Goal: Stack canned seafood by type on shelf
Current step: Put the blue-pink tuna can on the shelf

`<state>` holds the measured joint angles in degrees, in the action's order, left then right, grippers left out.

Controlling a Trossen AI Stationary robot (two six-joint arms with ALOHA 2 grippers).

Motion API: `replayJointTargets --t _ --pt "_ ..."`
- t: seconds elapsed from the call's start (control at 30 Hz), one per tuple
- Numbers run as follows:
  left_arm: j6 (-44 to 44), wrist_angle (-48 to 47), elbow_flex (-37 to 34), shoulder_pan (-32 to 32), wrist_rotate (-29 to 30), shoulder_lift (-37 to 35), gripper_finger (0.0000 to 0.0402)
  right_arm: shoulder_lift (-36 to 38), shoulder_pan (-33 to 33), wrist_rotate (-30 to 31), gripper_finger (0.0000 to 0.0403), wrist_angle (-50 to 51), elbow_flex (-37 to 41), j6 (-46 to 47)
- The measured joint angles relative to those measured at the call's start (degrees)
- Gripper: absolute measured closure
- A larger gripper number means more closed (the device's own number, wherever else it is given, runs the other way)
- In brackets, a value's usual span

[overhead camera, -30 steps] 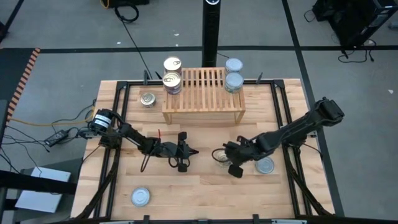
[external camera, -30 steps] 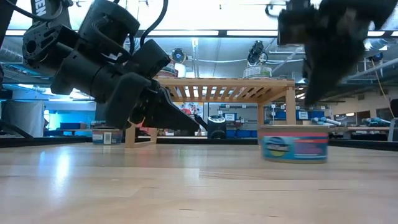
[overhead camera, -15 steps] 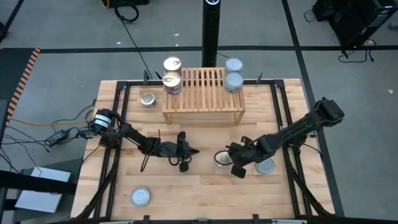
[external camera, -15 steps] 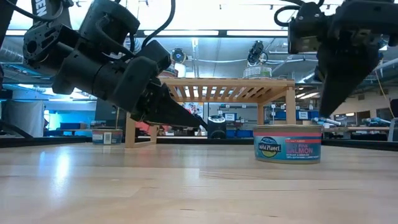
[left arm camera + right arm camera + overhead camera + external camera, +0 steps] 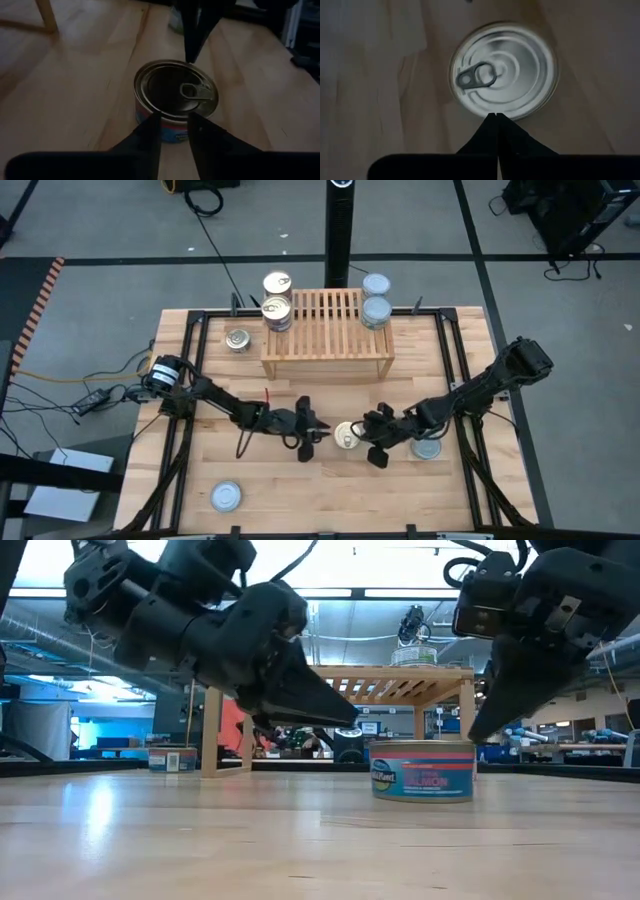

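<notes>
A short round tin (image 5: 347, 436) with a pull-tab lid and a teal and pink label (image 5: 422, 770) stands upright on the table's middle, between my two grippers. My left gripper (image 5: 173, 122) is a little open. It points at the tin from the table's left, its tips just short of the tin's left side. My right gripper (image 5: 496, 116) is shut at the tin's right rim. The light-wood shelf (image 5: 326, 330) stands at the far edge, with gold-lidded tins (image 5: 277, 311) at its left end and blue-silver-lidded tins (image 5: 376, 309) at its right end. My right gripper has its shut fingertips (image 5: 472, 736) against the top rim of the tin on its right side (image 5: 496, 111). The fingers slant down at it from the table's right. The tin stands flat on the table, lid up.
A pale-lidded tin (image 5: 427, 448) lies under my right arm. Another tin (image 5: 226, 497) sits near the front left corner, and a third (image 5: 238, 339) stands left of the shelf. A black post (image 5: 339, 230) rises behind the shelf.
My right gripper has come down and gone toward the table's left, and the tin has slid left along the table, staying upright. My left gripper has moved right toward the tin, risen a little, rolled about its own line, and opened slightly.
</notes>
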<state>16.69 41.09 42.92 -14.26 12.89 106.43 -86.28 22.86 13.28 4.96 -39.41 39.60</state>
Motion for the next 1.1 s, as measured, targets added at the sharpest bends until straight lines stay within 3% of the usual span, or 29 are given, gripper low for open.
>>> replayJointTargets --t 0.3,0.6,1.1 --pt "1.83 -13.29 6.04 -1.16 5.80 0.00 0.0277 -2.25 -1.45 1.95 0.0400 -5.28 1.06 -1.42" --pt "1.70 -25.24 11.30 -1.22 6.46 0.04 0.0276 -8.10 -2.09 2.96 0.0400 -18.22 0.97 -7.48" --pt "2.94 -41.37 14.94 -0.70 11.52 -3.82 0.0280 -8.09 -1.53 4.21 0.0398 -19.27 0.97 -10.26"
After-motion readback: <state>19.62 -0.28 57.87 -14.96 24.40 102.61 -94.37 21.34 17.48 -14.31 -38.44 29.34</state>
